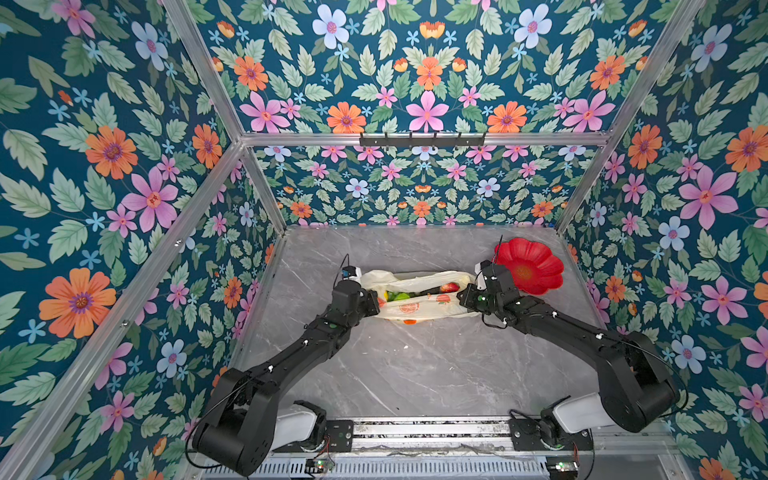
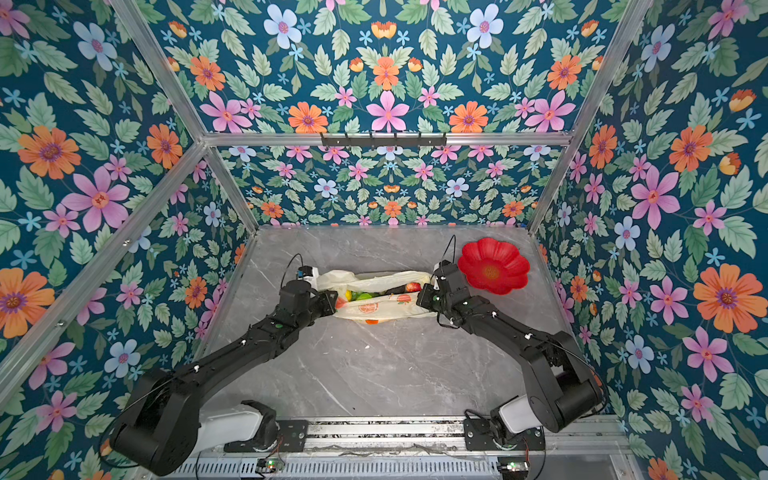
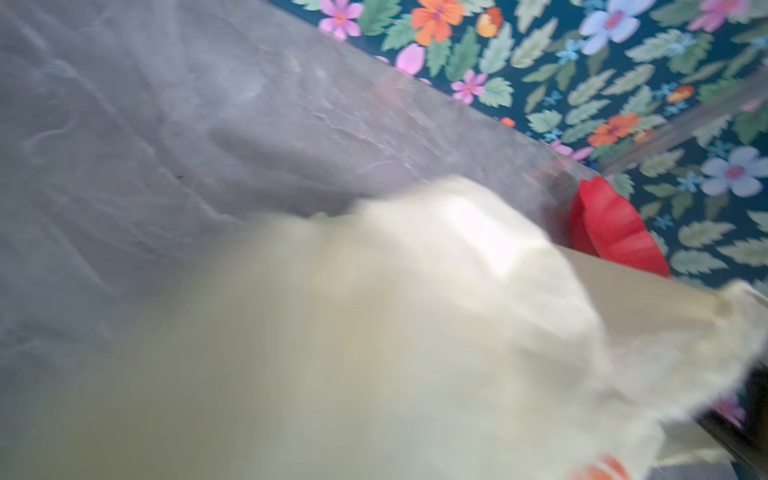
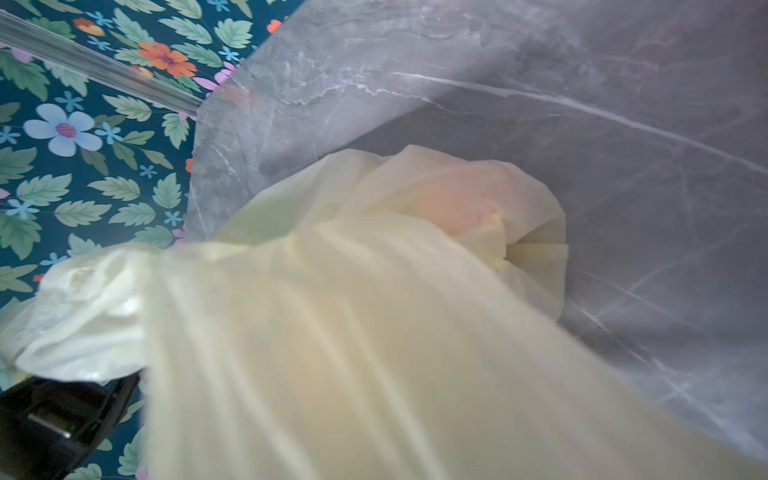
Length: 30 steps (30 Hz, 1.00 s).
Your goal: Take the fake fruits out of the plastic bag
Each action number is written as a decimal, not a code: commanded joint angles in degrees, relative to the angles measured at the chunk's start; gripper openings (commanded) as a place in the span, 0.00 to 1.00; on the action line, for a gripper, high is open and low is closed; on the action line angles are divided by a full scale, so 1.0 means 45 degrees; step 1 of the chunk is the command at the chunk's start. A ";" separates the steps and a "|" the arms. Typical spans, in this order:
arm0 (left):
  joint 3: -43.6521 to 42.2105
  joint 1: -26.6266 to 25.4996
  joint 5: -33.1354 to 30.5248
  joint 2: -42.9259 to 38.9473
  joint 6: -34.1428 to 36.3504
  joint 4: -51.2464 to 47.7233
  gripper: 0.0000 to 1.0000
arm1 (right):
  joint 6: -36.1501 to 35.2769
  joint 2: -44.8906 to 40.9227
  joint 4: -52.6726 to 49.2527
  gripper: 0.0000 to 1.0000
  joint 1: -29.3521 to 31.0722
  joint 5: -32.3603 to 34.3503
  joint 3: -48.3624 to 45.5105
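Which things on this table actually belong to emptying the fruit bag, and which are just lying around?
Belongs to the job:
- plastic bag, held up between my grippers
- fake fruits showing in its open mouth, including a red apple

Just lying about:
- red flower-shaped plate, empty, by the bag's right end
- black hook rail on the back wall

I work in a robot-lab test booth: floral-printed panels [image 1: 424, 83] in a bare aluminium frame [image 1: 291, 139] wall the grey marble-look tabletop [image 1: 415, 374] on three sides, and my slotted mounting rail [image 1: 428, 430] runs along its near edge.
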 commanded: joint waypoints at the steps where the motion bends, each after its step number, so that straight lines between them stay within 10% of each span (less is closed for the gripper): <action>1: -0.0016 -0.0435 -0.1867 -0.0643 0.0830 -0.1921 0.32 | -0.0496 -0.0191 -0.0676 0.00 0.0245 0.0640 0.0467; 11: 0.0773 -0.2378 -0.5240 -0.2656 0.1434 -0.5561 0.60 | -0.0919 0.0028 -0.1679 0.00 0.0422 0.0673 0.1465; 16: 0.3649 -0.4468 -0.7664 -0.1195 0.2359 -0.8230 0.65 | -0.1121 -0.0054 -0.1946 0.00 0.0520 0.0728 0.1609; 30: 0.6479 -0.4580 -0.9789 0.3118 0.4344 -0.8737 1.00 | -0.1168 -0.0306 -0.2059 0.00 0.0639 0.0810 0.1509</action>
